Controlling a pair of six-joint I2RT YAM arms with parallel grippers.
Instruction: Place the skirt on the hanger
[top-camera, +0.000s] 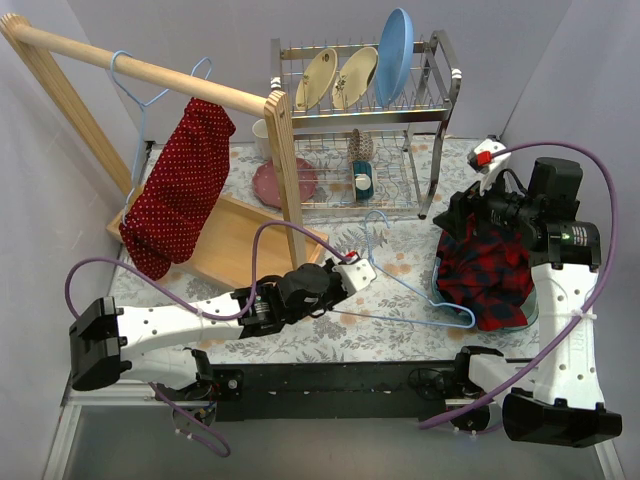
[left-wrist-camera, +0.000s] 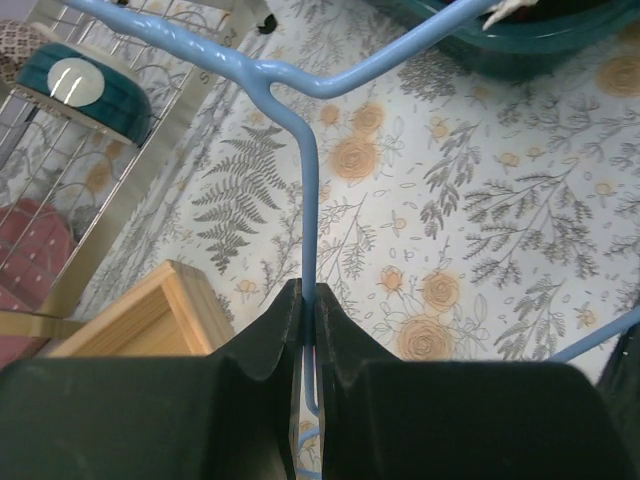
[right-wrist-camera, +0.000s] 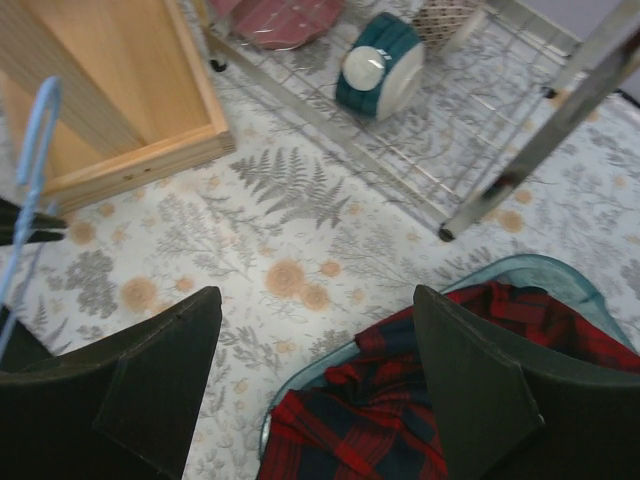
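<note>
Hanging by its top edge from the wooden rail (top-camera: 100, 55), the skirt (top-camera: 180, 190) sits at the back-left of the desk. Its long axis runs down and slightly left, and its hem ends just above the rack's wooden base (top-camera: 240, 245).

Another hanger (top-camera: 143, 104) hooks the rail just left of the skirt. I cannot tell whether it carries the skirt.

The working hanger (left-wrist-camera: 309, 190) is held above the desk at centre, with its shoulders spreading toward the right arm. The left gripper (left-wrist-camera: 308, 300) has its jaws clenched on one shoulder of the hanger.

Key relation: the skirt is up, back and left of the left jaws, well apart from them, with the rack post (top-camera: 285, 165) between. The left arm is clearly nearer.

The right gripper (right-wrist-camera: 315, 330) has its jaws released and holds nothing. It hovers over the plaid shirt (top-camera: 485, 275) in the teal basin (right-wrist-camera: 560, 275), far from the skirt.

Judgement: skirt and held hanger are not yet together. Either the hanger goes to the rail or the right arm fetches the skirt across.
</note>
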